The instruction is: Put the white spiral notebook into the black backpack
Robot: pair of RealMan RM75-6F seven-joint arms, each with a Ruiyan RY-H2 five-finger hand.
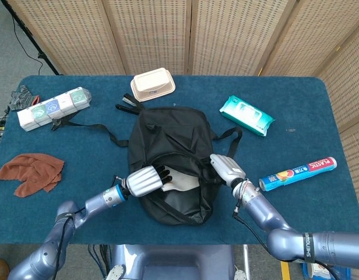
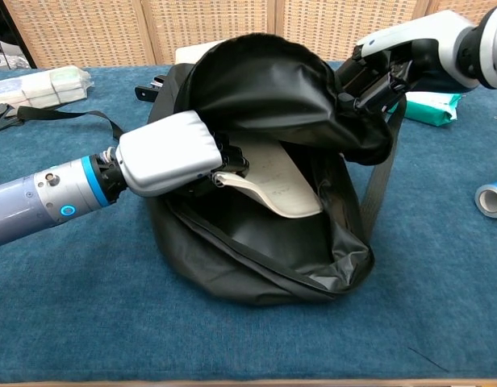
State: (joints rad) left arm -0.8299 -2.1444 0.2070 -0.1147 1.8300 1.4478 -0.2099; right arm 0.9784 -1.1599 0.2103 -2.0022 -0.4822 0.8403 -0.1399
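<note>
Apparently notebook point(image 2: 273, 181) gripped by left robot hand point(image 2: 168, 153), inside backpack point(image 2: 265, 250) mouth.

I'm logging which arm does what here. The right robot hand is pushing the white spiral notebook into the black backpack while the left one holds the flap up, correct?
Not quite: the sides are swapped. In the chest view the left robot hand pushes the white spiral notebook into the black backpack, while the right robot hand holds the flap up.

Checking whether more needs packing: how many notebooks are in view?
1. The white spiral notebook is partly inside the open black backpack, held by the left hand. Others could be hidden inside the bag.
</note>
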